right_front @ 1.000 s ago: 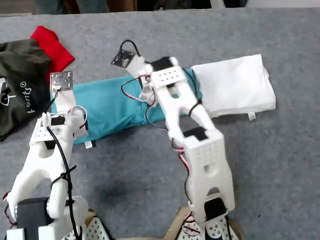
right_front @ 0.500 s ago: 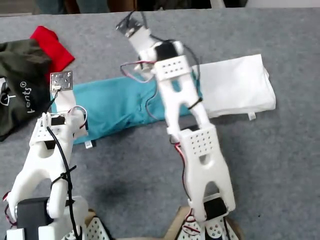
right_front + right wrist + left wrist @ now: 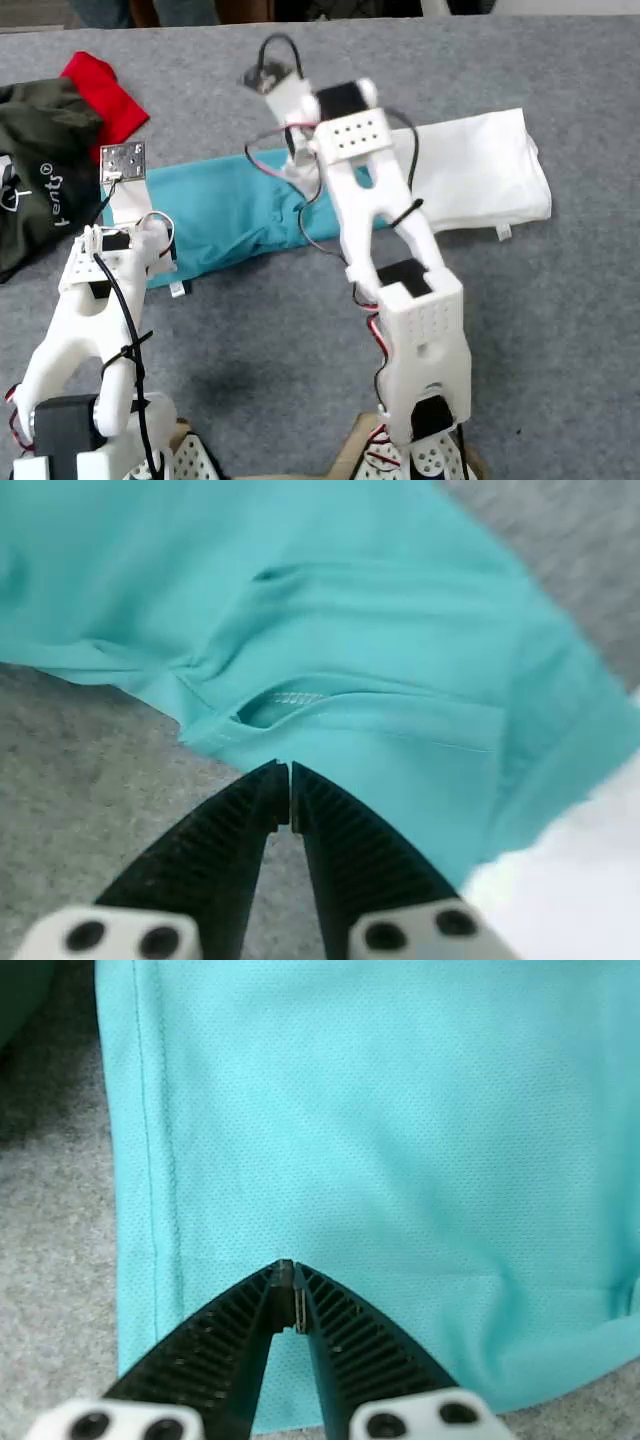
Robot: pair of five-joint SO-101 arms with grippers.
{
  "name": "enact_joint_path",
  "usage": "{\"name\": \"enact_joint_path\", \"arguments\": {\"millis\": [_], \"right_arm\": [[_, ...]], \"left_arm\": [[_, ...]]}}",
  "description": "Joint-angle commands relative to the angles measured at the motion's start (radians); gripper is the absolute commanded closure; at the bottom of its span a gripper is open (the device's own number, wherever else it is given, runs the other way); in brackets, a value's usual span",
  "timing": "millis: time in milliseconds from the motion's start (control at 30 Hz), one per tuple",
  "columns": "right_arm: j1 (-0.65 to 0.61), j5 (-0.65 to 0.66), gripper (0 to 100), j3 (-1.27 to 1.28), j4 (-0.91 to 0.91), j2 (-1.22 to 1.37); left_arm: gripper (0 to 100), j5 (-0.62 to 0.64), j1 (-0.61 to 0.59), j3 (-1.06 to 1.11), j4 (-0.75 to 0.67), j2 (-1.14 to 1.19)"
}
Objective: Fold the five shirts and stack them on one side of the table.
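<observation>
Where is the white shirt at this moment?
In the high view, the white shirt lies folded right of centre, at the right end of the teal shirt.

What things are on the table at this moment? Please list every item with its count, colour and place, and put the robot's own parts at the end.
teal shirt: 1, teal, laid out across the middle of the table
white shirt: 1, white, folded, right side, next to the teal shirt's right end
red shirt: 1, red, far left, crumpled
dark shirt: 1, dark with white print, left edge, beside the red shirt
table: 1, grey surface, under everything
left arm: 1, white, near left
right arm: 1, white, centre
left end effector: 1, black, shut, on the teal shirt
right end effector: 1, black, shut, at the teal shirt's edge
</observation>
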Motion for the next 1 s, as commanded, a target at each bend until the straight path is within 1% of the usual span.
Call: {"name": "enact_joint_path", "arguments": {"millis": [0,67,133,233,400,567,633,667,733,767,833,967], "right_arm": [[-0.009,-0.009,98.5,0.157,-0.163,-0.035],[-0.028,-0.02,98.5,0.166,-0.247,0.025],[-0.051,-0.084,98.5,0.133,-0.333,0.102],[-0.041,-0.126,98.5,0.042,-0.37,0.214],[-0.028,-0.129,98.4,-0.124,-0.241,0.3],[0.015,-0.123,98.4,-0.288,-0.06,0.275],[0.038,-0.117,98.4,-0.384,0.044,0.246],[0.049,-0.097,98.4,-0.44,0.091,0.234],[0.066,-0.069,98.4,-0.556,0.149,0.209],[0.075,-0.064,98.4,-0.613,0.161,0.203],[0.086,-0.063,98.4,-0.71,0.164,0.2],[0.083,-0.06,98.4,-0.751,0.17,0.197]], "left_arm": [[97,0.009,-0.001,-0.012,-0.005,-0.015],[97,0.009,-0.001,-0.012,-0.005,-0.015],[97,0.009,-0.001,-0.012,-0.005,-0.015],[97,0.009,-0.001,-0.012,-0.005,-0.015],[97,0.009,-0.001,-0.01,-0.005,-0.015],[97,0.009,-0.008,-0.033,0.002,-0.021],[97,0.038,-0.056,-0.097,0.094,-0.055],[96,0.071,-0.085,-0.154,0.172,-0.08],[89,0.121,-0.154,-0.288,0.344,-0.112],[84,0.133,-0.176,-0.346,0.405,-0.117],[78,0.138,-0.208,-0.433,0.488,-0.094],[75,0.095,-0.257,-0.558,0.559,0.051]]}}
